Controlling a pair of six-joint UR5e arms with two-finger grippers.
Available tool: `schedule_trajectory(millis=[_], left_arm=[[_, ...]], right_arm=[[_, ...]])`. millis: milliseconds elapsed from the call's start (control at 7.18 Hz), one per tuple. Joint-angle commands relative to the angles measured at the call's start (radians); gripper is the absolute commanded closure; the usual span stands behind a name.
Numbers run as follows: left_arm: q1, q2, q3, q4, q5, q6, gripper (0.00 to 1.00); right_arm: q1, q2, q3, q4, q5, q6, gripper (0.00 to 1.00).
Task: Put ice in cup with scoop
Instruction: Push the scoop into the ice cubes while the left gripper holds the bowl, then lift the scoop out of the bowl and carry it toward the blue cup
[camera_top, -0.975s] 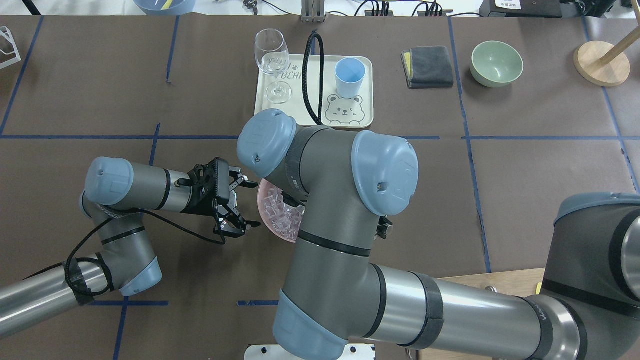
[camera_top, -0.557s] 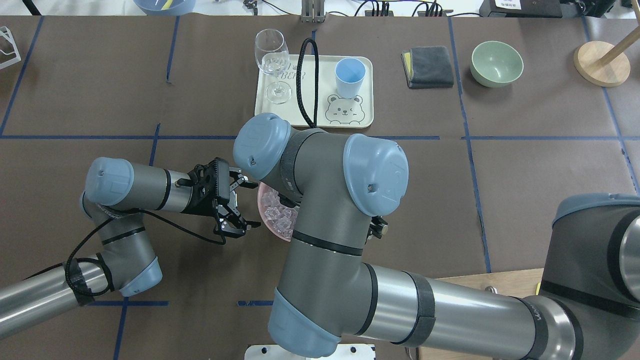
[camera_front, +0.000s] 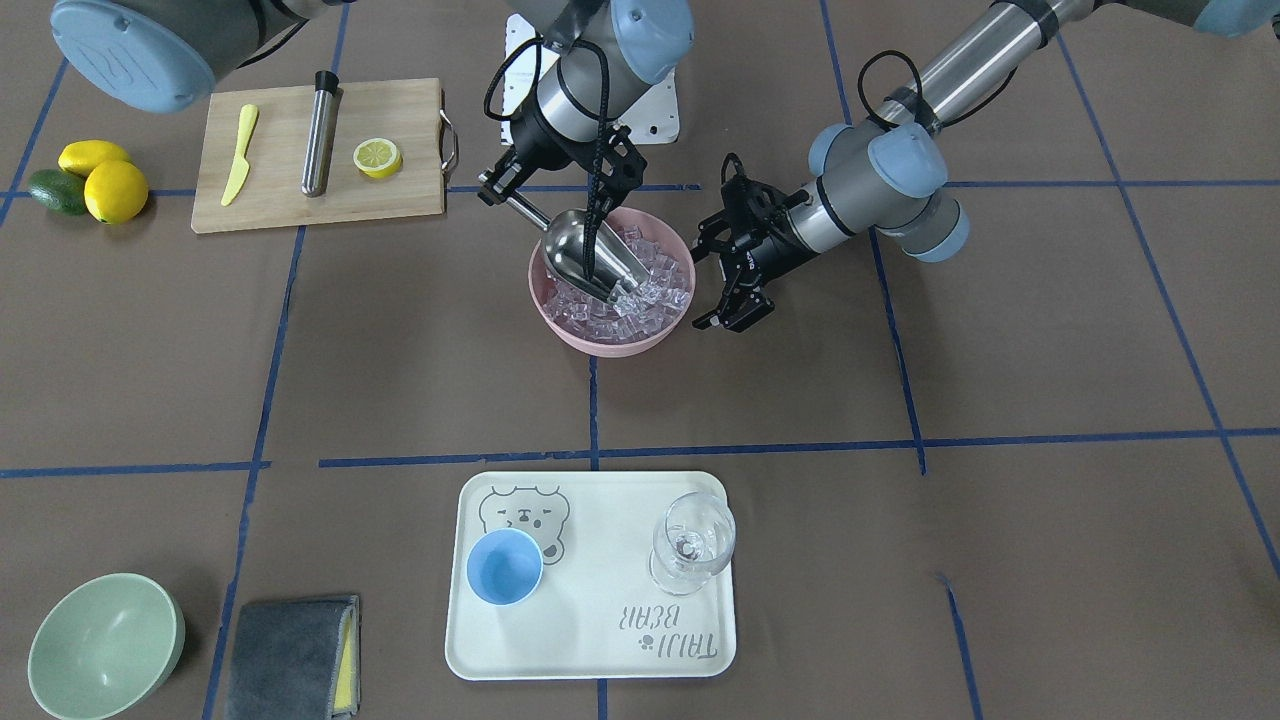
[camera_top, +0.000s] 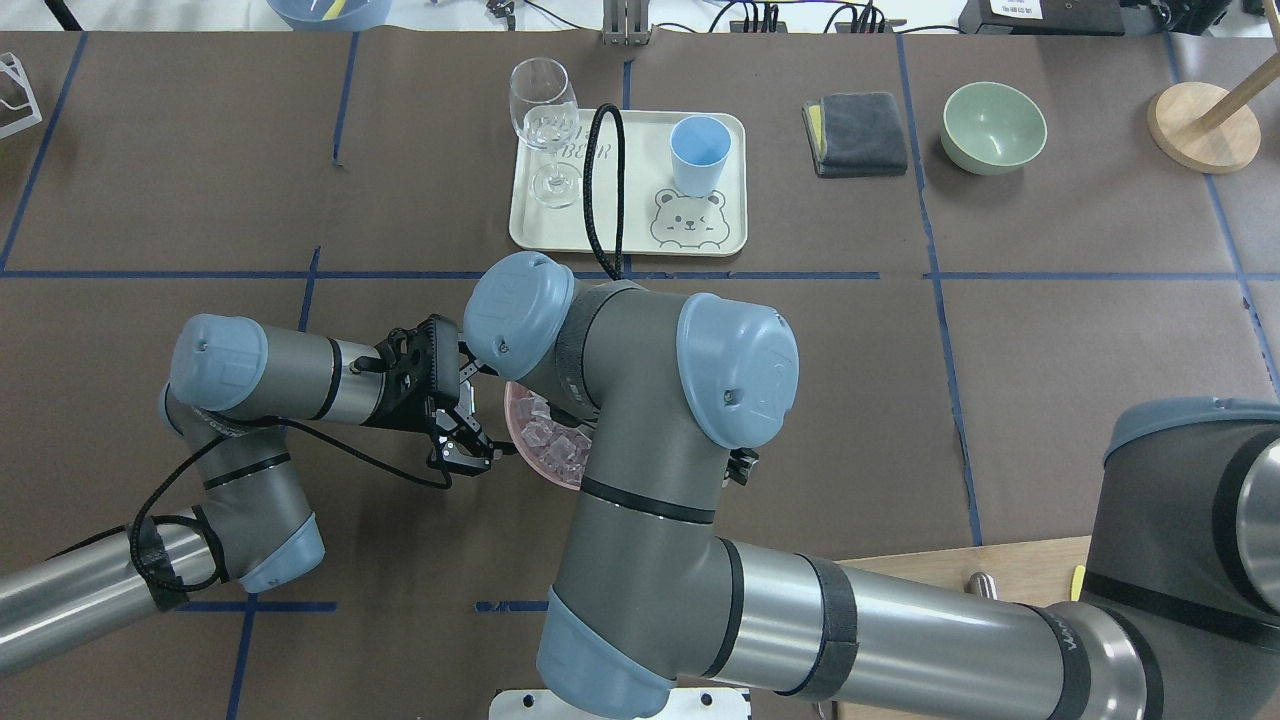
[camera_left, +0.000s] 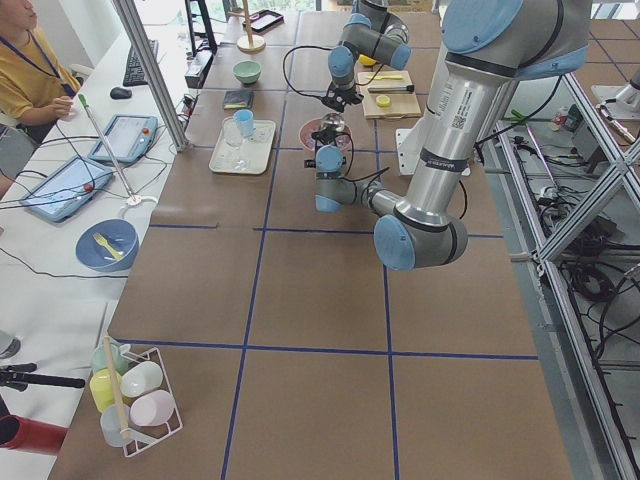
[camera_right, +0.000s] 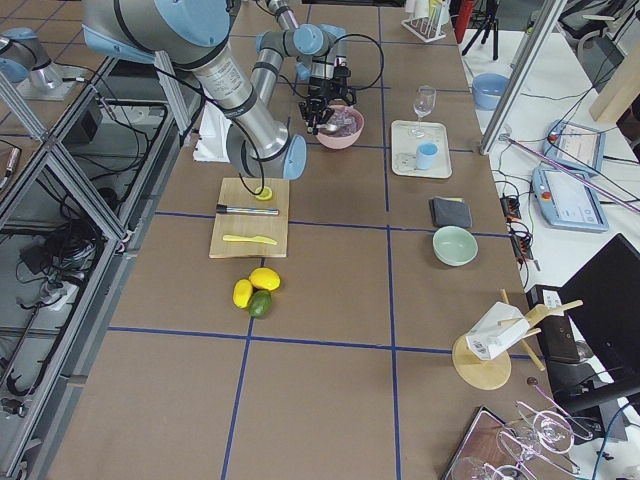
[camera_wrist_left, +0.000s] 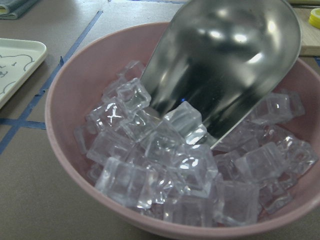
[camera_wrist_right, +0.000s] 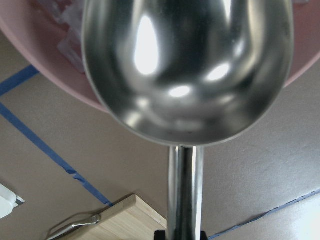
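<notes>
**Scoop (camera_front: 590, 258) nose-down in the ice (camera_front: 645, 298), cup (camera_front: 505, 567) waiting on the tray (camera_front: 600, 640)**

Right pincer (camera_front: 503, 190) is clenched on the end of the scoop's rod handle. The scoop tilts steeply, lip buried in the cubes piled in the pink bowl (camera_front: 610, 347). Can't see whether any cubes sit in the trough yet. My read: this is the dig, load not lifted.

Left pincer (camera_front: 712, 287) is released, fingers spread, holding nothing, just beside the bowl's rim. Can't tell if it touches the bowl.

The cup stands upright on the cream tray, well apart from the bowl, on the far side of the bench from the robot. Looks empty. A glass goblet (camera_front: 692, 545) stands on the same tray, near the cup.

Handling notes, all judgement:
- Ice: hard, slick, loose. Cubes will likely slide over each other and off a tilted lip. Level the trough before travel and move smoothly.
- Scoop: stiff steel, no give. The handle is a smooth round rod, so it could twist in the grip once the trough is loaded. The handle is the right place to hold. A grip nearer the trough would cut the leverage, but the present one looks firm.
- Cup: light plastic, mouth looks little wider than the scoop. Pour slowly from just above the rim, since a bump would likely tip it.
- Goblet: fragile, so keep the scoop's path on the cup's side of the tray.
</notes>
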Motion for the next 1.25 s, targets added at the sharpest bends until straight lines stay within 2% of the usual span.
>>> schedule_trajectory(millis=[0,418,836,1114], left_arm=[[0.0,-0.003,0.0,0.0,0.0,0.0,0.01],[0.001,-0.003,0.0,0.0,0.0,-0.011,0.01],[0.001,-0.005,0.0,0.0,0.0,-0.011,0.01],[0.0,-0.005,0.0,0.0,0.0,-0.011,0.01]], right_arm=[[-0.011,-0.01,-0.001,0.038,-0.011,0.014,1.0],[-0.01,-0.058,0.026,0.154,-0.013,0.048,1.0],[-0.01,-0.201,0.164,0.263,-0.013,0.077,1.0],[-0.005,-0.229,0.215,0.294,-0.013,0.092,1.0]])
